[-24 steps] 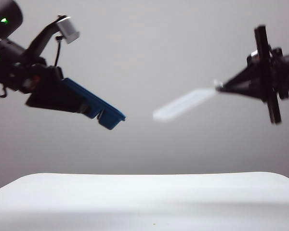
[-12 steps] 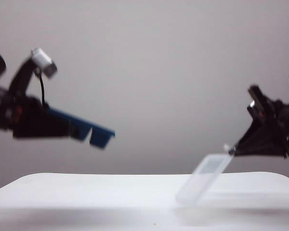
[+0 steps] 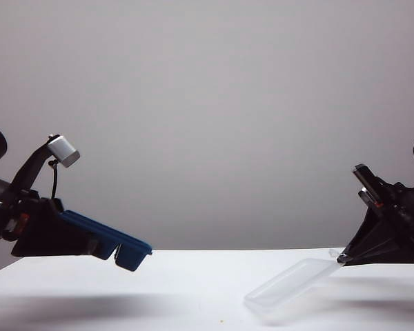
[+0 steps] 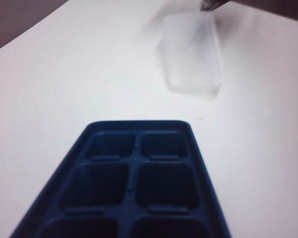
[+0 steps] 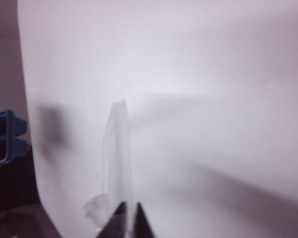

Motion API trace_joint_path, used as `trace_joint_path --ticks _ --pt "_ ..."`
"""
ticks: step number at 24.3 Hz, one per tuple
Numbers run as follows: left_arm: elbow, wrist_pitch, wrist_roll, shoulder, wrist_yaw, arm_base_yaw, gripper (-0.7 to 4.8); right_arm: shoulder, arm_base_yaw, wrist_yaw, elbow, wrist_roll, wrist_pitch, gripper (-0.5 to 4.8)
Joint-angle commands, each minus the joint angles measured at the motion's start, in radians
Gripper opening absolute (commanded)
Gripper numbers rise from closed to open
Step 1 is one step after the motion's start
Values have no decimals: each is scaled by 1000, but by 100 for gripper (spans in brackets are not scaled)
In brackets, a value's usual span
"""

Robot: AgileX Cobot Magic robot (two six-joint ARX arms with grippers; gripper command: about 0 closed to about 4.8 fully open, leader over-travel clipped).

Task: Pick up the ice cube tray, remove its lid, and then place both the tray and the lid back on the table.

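Both arms have sunk since the earlier frames: the left gripper [image 3: 90,243], on the left of the exterior view, now carries the tray [image 3: 114,243] low, just above the table [image 3: 193,289] near its left edge, where before it hung well up in the air. The right gripper [image 3: 341,260], on the right, has brought the lid [image 3: 290,283] down too; its far end now seems to rest on the table while the held end stays raised, so the lid slopes. A left finger shows in front of the tray's side in the exterior view, and the tray hangs clear of the table from that gripper, so it is grasped. Right fingertips are clenched on the lid's edge, as the right wrist view shows [image 5: 127,215]. Tray and lid are well apart. Counting: one tray, with six compartments in two rows, four seen whole in the left wrist view [image 4: 134,178]; one lid [image 4: 192,52]; one table; two grippers.
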Motion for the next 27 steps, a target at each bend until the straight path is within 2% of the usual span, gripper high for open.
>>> trace_joint_path --ticks 1,2,4,9,13,19,27 --pt "0 4 6 3 -10 14 221 -5 -5 19 3 0 22 118" --pt "0 1 6 3 -16 16 229 -5 -5 21 3 0 22 133" --pt "0 -20 6 3 -32 16 292 -5 -6 24 3 0 22 149" --pt "0 -94 -1 3 -159 14 437 -5 -6 24 3 0 25 149" --pt "0 -142 -25 3 -251 14 446 -5 -5 22 3 0 26 149" --pt "1 -171 -20 2 -310 21 479 -5 -5 -8 3 1 25 149" --pt "2 -221 -31 -45 -323 38 479 -6 -5 -39 3 1 27 149"
